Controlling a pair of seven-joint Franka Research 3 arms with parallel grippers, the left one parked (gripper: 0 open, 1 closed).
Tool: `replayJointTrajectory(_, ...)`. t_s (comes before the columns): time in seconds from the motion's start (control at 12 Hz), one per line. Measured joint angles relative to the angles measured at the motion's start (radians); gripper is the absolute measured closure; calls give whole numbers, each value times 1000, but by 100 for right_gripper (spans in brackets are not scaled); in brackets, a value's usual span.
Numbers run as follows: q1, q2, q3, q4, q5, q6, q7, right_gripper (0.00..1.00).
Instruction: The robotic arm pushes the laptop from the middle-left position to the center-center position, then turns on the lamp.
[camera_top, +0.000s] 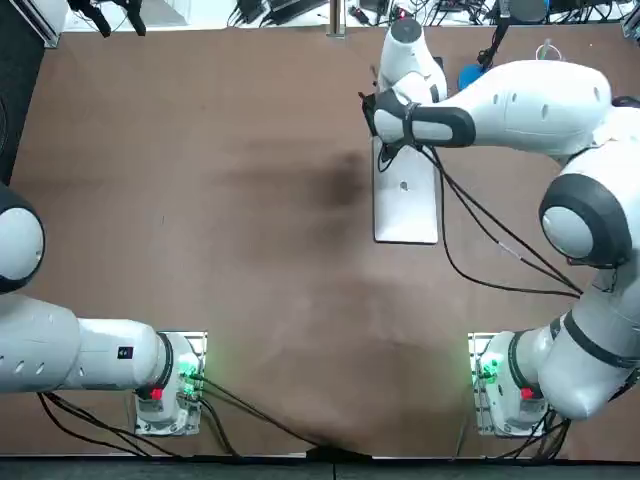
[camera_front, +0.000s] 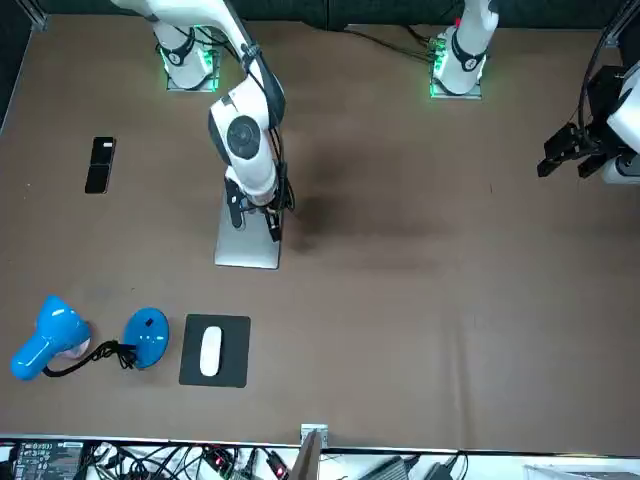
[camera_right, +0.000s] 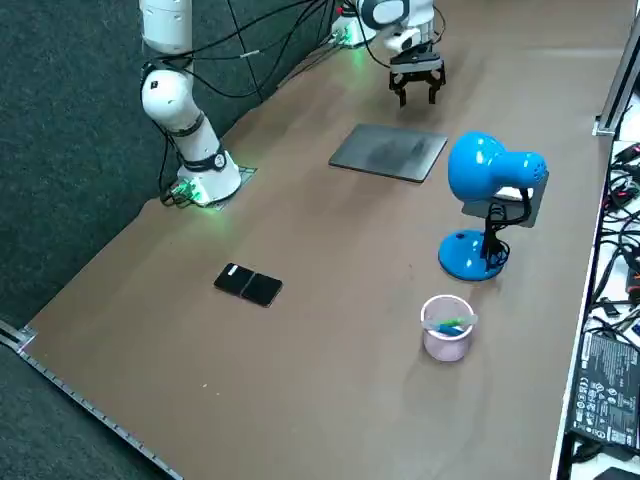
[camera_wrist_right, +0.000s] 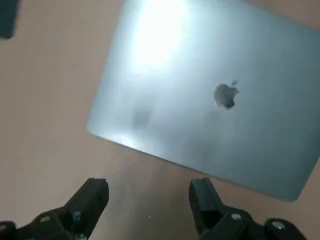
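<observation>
Claw (camera_wrist_right: 148, 201) on the right arm stands spread wide with nothing between its fingers (camera_wrist_right: 92, 199). It is poised over bare surface (camera_top: 200, 200) just beside one long edge of the laptop (camera_wrist_right: 210, 95), not touching it. In the side view it seems raised off the surface, though how high I cannot tell. The laptop lies closed and flat, lid up, to the robot's right of the surface's middle, not yet at the centre. The edge the claw faces is the one turned toward the robot's left, which is toward the centre.

That placement is the main hazard, as I judge it. A shove from this side would send the laptop away from the centre. The claw would need to cross to the opposite long edge, or press on the lid and drag, and a drag on smooth metal may slip. Crossing low could clip the lid. Contact near a corner rather than mid-edge would spin the laptop instead of sliding it straight. The edge is thin, so fingers set too high could ride up over it, and set too low they would scrape the surface.

Farther out, the blue lamp (camera_right: 488, 185) stands upright toward the far right of the surface, with a pink cup (camera_right: 447, 328) near it. Its switch is not visible, so the later press could tip the lamp or nudge the cup. A phone (camera_right: 250, 285) and a mouse (camera_front: 210, 352) on its pad lie well apart from the push path.
</observation>
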Motion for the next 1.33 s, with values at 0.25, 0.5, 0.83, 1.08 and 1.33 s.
replayJointTrajectory(0.25,9,38,0,0,0,32,168,0)
replayJointTrajectory(0.5,40,82,0,0,0,80,293,0)
replayJointTrajectory(0.83,85,134,-3,0,-2,112,406,0)
replayJointTrajectory(1.08,101,155,-5,0,-3,124,415,0)
replayJointTrajectory(1.33,105,168,-16,0,-6,128,416,0)
